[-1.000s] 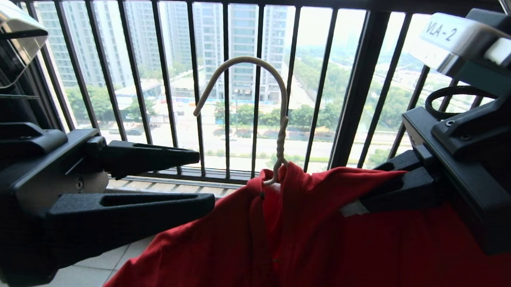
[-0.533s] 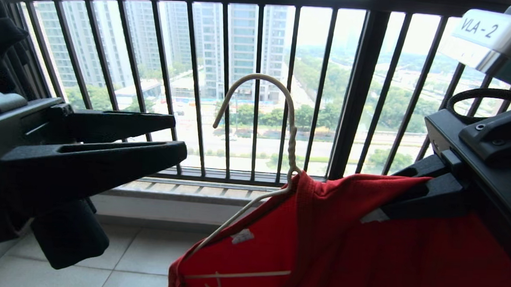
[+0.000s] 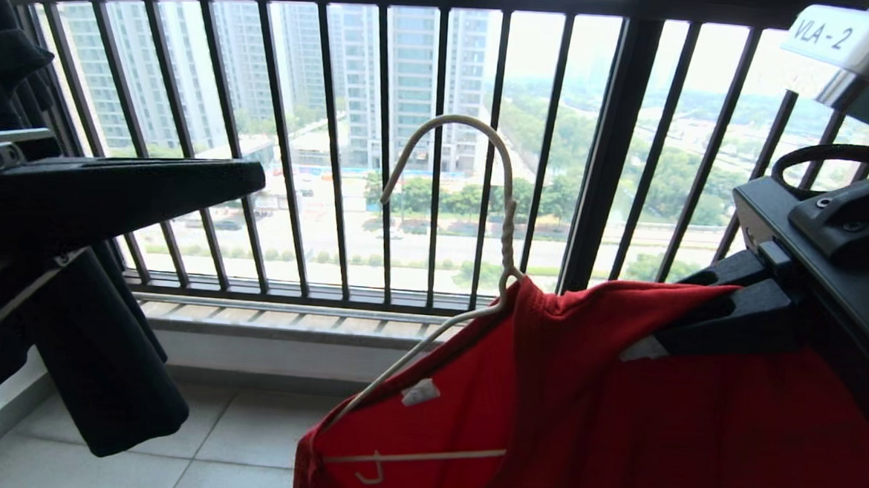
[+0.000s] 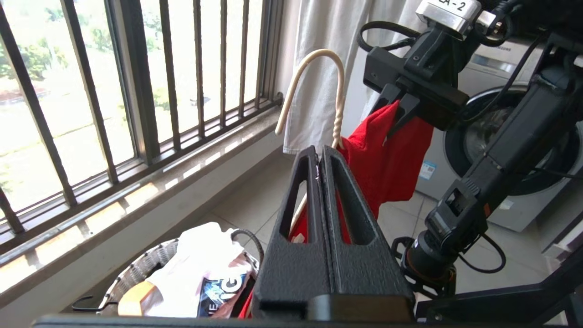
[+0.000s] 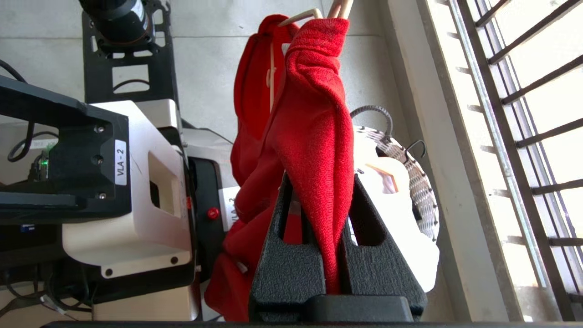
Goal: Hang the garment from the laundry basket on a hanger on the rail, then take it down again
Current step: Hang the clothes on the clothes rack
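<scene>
Head view: right claw (image 3: 667, 338) pinches soft red garment (image 3: 619, 417) on thin wire hanger (image 3: 466, 201); textured left claw (image 4: 320, 152) closed, empty

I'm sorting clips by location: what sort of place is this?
Likely a high-rise apartment's laundry balcony: black railing overlooking tower blocks, a washing machine, and a laundry basket on the tiled floor.

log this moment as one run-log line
left gripper: shut, empty, off the shirt | right gripper: shut on red T-shirt | hanger: inside shirt, hook free, not on rail | laundry basket: on floor
</scene>
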